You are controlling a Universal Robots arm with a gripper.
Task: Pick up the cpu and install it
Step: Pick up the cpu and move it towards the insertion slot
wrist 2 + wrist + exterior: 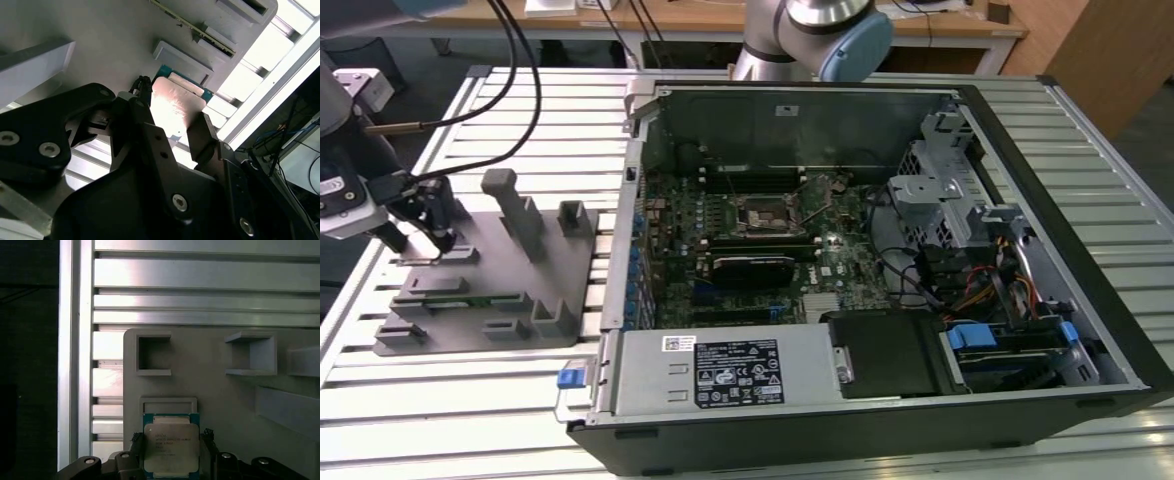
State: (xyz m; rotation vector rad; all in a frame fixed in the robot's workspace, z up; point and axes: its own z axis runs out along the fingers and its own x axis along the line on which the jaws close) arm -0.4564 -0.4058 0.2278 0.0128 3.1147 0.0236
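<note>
The cpu (171, 447), a flat square chip with a shiny silver top and a green edge, is held in my gripper over the grey fixture plate (494, 290); its lid glares bright in the second wrist view (176, 107). My gripper (416, 245) is lowered onto the plate at the exterior view's left. In both wrist views its black fingers (136, 439) stand on either side of the chip pressed against its edges, so the gripper (171, 440) is closed on it. The motherboard's metal-framed socket (765, 212) sits inside the opened computer case (1014, 150).
Upright grey posts and slots (520, 215) rise from the fixture plate close to the gripper. A black block (750, 268) lies below the socket. Cables and drive cages (961, 230) crowd the case's right side. The slatted metal table (454, 400) extends around everything.
</note>
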